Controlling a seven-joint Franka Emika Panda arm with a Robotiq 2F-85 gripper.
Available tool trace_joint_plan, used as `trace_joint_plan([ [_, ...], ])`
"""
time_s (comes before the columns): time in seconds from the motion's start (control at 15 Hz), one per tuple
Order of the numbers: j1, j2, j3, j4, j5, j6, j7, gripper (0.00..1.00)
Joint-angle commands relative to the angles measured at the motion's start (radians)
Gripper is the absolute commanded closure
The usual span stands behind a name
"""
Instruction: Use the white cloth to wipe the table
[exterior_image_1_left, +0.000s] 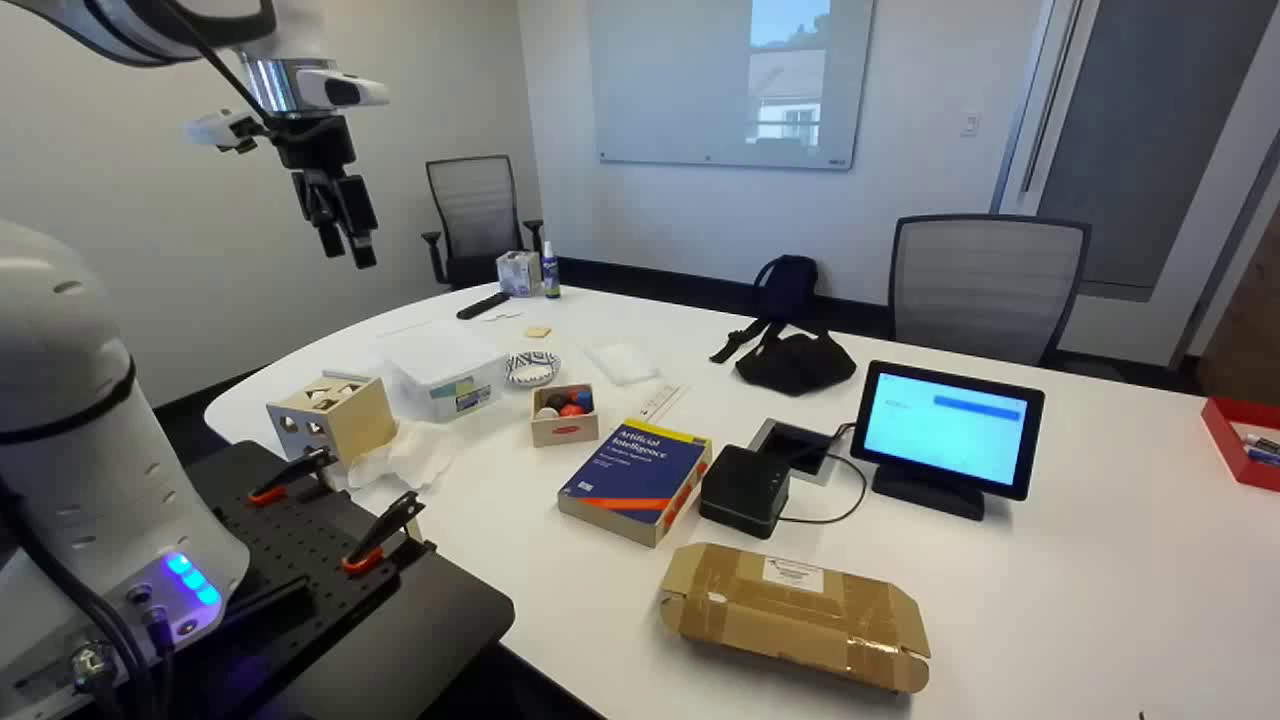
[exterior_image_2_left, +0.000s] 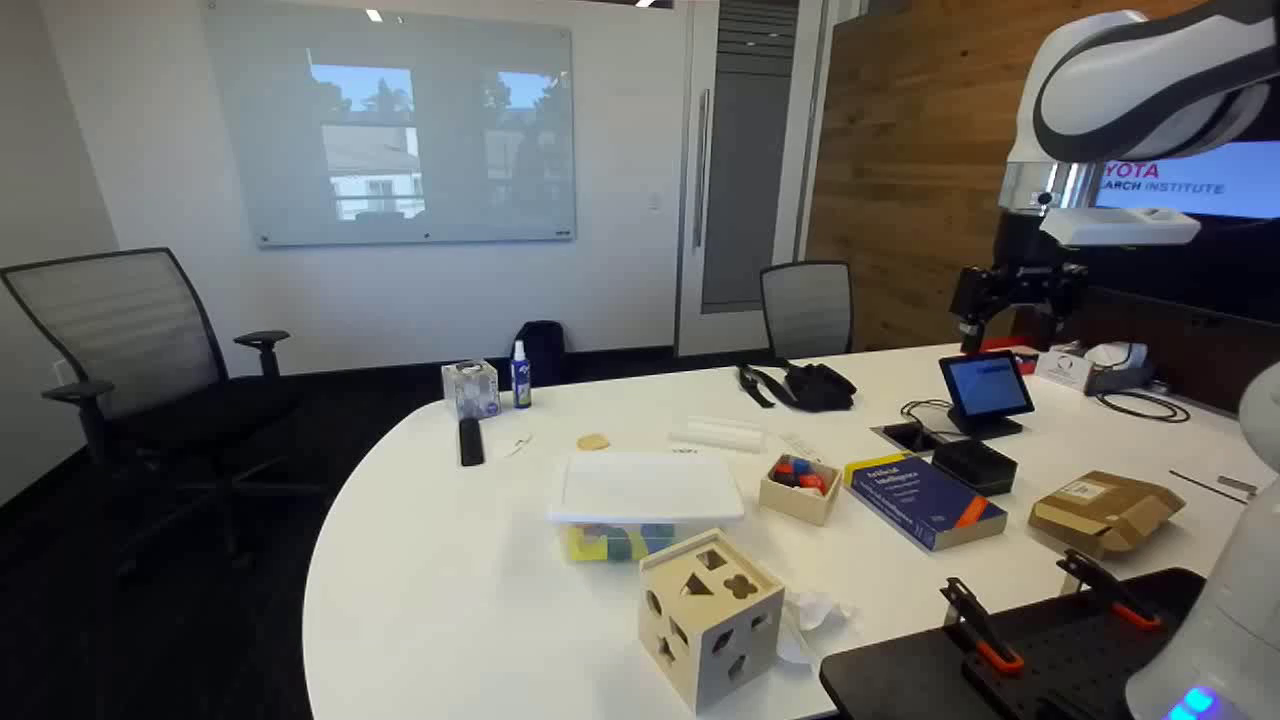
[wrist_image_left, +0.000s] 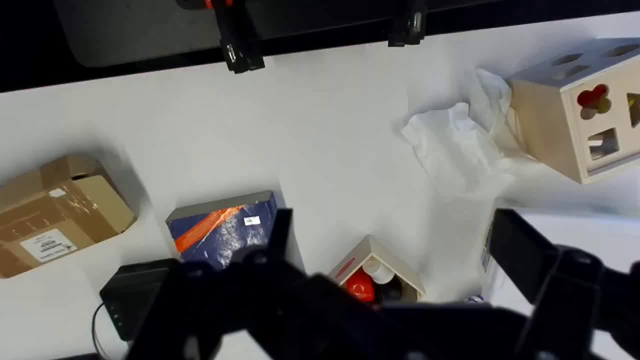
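Here's your gripper (wrist_image_left: 395, 225), spread wide above the smooth table (exterior_image_1_left: 1050, 590). There's your cloth (wrist_image_left: 462, 145): thin, white, crumpled, upper right of the wrist view, beside the wooden cube (wrist_image_left: 550, 125) with its cut-out shapes. Near mid-frame in an exterior view, you read "Artificial Intelligence" on the thick blue book (exterior_image_1_left: 635, 475).

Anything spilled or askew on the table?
No spill visible. Mildly untidy: the thin white cloth lies crumpled beside the pale wooden shape-sorter cube, not spread flat. Nothing else stands out.
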Motion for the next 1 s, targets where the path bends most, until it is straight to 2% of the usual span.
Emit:
trace_joint_plan([
  [0.0,-0.005,0.001,0.004,0.001,0.003,-0.002,-0.003,0.00],
  [0.2,0.041,0.124,0.056,0.025,0.011,0.067,0.000,0.00],
  [0.4,0.105,0.306,0.127,0.045,0.014,0.174,-0.004,0.00],
  [0.6,0.162,0.483,0.164,0.057,0.010,0.256,-0.028,0.00],
  [0.73,0.176,0.611,0.197,0.068,-0.023,0.324,-0.006,0.00],
  [0.93,0.164,0.806,0.217,0.097,-0.115,0.498,0.022,0.00],
])
